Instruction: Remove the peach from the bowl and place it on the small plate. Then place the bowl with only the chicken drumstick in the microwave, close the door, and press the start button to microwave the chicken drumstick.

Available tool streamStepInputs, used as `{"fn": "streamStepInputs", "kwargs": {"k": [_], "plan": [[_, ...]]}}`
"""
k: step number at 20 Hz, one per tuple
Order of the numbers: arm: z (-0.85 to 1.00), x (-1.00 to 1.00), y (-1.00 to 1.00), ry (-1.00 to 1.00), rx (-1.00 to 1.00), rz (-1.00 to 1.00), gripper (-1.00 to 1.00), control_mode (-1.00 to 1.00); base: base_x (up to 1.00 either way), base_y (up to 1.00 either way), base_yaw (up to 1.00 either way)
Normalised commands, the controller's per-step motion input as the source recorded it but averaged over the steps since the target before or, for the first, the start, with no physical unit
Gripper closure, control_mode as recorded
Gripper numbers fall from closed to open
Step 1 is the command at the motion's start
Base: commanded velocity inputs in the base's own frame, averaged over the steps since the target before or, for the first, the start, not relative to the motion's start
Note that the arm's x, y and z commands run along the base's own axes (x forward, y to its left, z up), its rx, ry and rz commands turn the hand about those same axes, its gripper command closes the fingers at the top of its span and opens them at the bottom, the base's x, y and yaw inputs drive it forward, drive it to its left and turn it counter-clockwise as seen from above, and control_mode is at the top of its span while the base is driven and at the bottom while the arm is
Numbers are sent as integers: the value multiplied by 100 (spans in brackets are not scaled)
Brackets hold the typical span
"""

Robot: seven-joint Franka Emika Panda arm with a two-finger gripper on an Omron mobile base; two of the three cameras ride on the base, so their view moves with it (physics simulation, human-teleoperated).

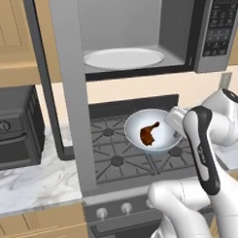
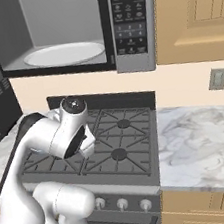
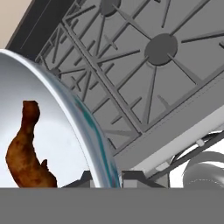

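Bowl (image 1: 153,131): white, held up in the air over the stove grates, tilted slightly; rim at its right side meets the gripper (image 1: 175,123). In the hand view the bowl's rim (image 3: 87,131) runs between the two dark finger tips, one on each side of the wall, pinching it.

Chicken drumstick (image 1: 149,133): brown, the single item lying inside the bowl, near its centre; also seen against the white interior in the hand view (image 3: 27,151).

Gas stove (image 1: 112,152): dark grey grates and round burners directly beneath the bowl; a row of knobs (image 2: 121,202) along the front.

Microwave (image 2: 62,30): mounted above the stove, door (image 1: 71,93) swung fully open toward the left. White turntable (image 1: 122,58) on the cavity floor. Keypad panel (image 2: 130,15) on the right side.

Toaster oven (image 1: 16,127): dark, on the marble counter (image 2: 204,146) left of the stove.

Wall outlet (image 2: 217,79): above the right counter.
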Motion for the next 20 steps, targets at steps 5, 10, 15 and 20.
{"fn": "streamStepInputs", "kwargs": {"k": [5, 10, 15, 20], "plan": [[99, 4, -1, -7, 1, -16, 100, -100, 0, 0, 0], [92, -2, -3, -13, 6, -8, 100, -100, 0, 0, 0], [70, 4, 8, -12, 10, -4, 100, -100, 0, 0, 0], [78, 35, 7, -17, 15, -16, 100, -100, 0, 0, 0]]}}
